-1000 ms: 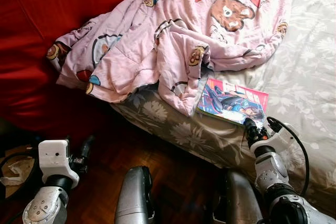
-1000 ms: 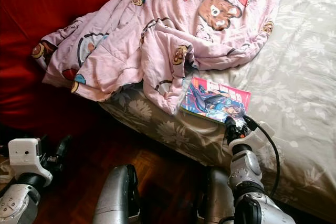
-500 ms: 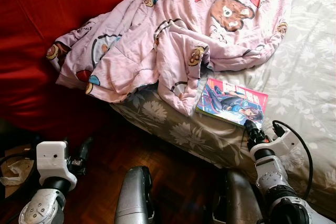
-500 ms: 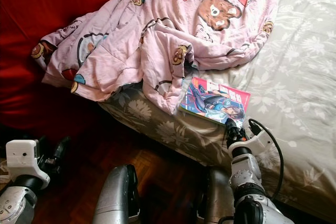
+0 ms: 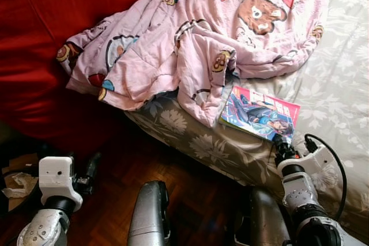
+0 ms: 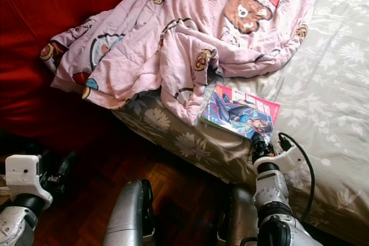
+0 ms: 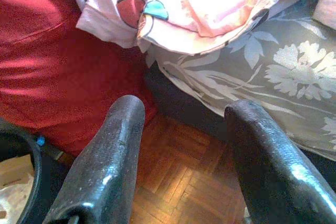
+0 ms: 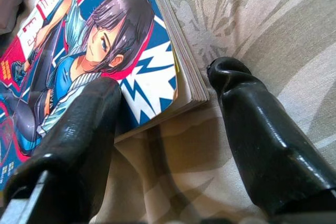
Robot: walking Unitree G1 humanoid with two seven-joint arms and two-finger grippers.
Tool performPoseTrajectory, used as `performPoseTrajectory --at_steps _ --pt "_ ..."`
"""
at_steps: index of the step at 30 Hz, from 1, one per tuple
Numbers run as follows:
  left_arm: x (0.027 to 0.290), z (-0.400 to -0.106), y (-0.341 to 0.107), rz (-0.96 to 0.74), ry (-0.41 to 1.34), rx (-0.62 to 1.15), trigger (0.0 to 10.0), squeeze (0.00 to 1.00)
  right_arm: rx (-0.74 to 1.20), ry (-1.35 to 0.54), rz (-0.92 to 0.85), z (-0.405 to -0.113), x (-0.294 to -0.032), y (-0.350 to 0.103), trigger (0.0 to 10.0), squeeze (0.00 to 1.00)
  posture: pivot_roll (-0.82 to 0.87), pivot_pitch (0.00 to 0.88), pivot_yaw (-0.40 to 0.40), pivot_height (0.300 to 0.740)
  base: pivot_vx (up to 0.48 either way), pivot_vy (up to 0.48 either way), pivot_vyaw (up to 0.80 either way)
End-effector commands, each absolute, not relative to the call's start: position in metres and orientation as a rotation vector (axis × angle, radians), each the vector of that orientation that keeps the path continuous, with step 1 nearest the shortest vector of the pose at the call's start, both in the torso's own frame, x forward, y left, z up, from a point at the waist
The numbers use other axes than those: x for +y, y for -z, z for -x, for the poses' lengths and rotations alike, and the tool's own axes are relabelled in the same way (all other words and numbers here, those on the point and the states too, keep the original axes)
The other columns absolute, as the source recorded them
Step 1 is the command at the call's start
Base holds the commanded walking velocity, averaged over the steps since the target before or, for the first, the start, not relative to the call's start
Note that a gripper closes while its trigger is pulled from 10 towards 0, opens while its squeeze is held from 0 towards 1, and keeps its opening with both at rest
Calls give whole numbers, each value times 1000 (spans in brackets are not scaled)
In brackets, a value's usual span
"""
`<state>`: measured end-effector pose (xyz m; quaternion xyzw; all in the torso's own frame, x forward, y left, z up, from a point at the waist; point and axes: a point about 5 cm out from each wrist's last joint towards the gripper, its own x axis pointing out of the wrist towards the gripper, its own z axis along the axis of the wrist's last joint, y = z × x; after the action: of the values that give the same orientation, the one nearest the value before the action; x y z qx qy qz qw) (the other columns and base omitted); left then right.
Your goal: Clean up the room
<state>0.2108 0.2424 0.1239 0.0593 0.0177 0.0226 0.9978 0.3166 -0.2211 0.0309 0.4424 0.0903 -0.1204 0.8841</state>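
Grey floral sheet (image 5: 340, 102) covers the bed, whose near edge runs from 9 o'clock down to 5 o'clock across the head views. Bare sheet lies open toward 3 o'clock, beyond the book.

Book (image 5: 260, 113): thick, glossy, cartoon cover in red and blue. Flat on the sheet, near the bed's edge, its far corner touching or just under the quilt.

Quilt (image 5: 219, 33): pink, teddy-bear print, bunched in a heap at 12 o'clock. One fold hangs over the bed's edge and another drapes toward the red cloth.

Red cloth (image 5: 52, 44): fills the 10 o'clock quarter, beside the bed, reaching down to the floor.

Floor (image 5: 190, 200): dark parquet at 6 o'clock, a narrow open strip between bed and red cloth. The robot's two grey legs stand there.

Right gripper (image 5: 282, 144): at 4 o'clock, on the sheet at the book's near corner. In the right wrist view its fingers (image 8: 262, 145) are spread wide, one on either side of that corner, clasping nothing.

Left gripper (image 7: 184, 161): low at 8 o'clock above the parquet, well apart from the bed. Fingers parted, nothing between them.

Box or bin (image 5: 14, 180): at 8 o'clock by the left arm, with crumpled pale paper inside; too shaded to tell more.
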Motion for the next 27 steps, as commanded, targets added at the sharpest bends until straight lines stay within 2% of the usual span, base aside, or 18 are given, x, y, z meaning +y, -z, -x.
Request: performPoseTrajectory --at_steps 1,3,10,11,12,27 --pt "250 -206 -122 -152 -63 64 10000 0 476 222 -1028 -283 -177 17 10000 0 346 326 134 572 0 0 0" --pt "250 -206 -123 -156 -61 62 10000 0 474 171 -1039 -286 -169 15 10000 0 348 324 134 572 0 0 0" --pt "251 -207 -124 -155 -62 59 10000 0 451 153 -1059 -290 -166 11 10000 0 350 324 135 572 0 0 0" --pt "251 -207 -124 -155 -61 59 10000 0 446 149 -1061 -291 -166 10 9176 0 348 323 134 572 0 0 0" --pt "250 -207 -124 -155 -62 59 10000 0 440 148 -1062 -292 -166 9 0 0 347 323 133 572 0 0 0" --pt "251 -211 -121 -155 -73 60 10000 0 367 149 -1056 -300 -176 0 0 0 338 309 127 572 0 0 0"
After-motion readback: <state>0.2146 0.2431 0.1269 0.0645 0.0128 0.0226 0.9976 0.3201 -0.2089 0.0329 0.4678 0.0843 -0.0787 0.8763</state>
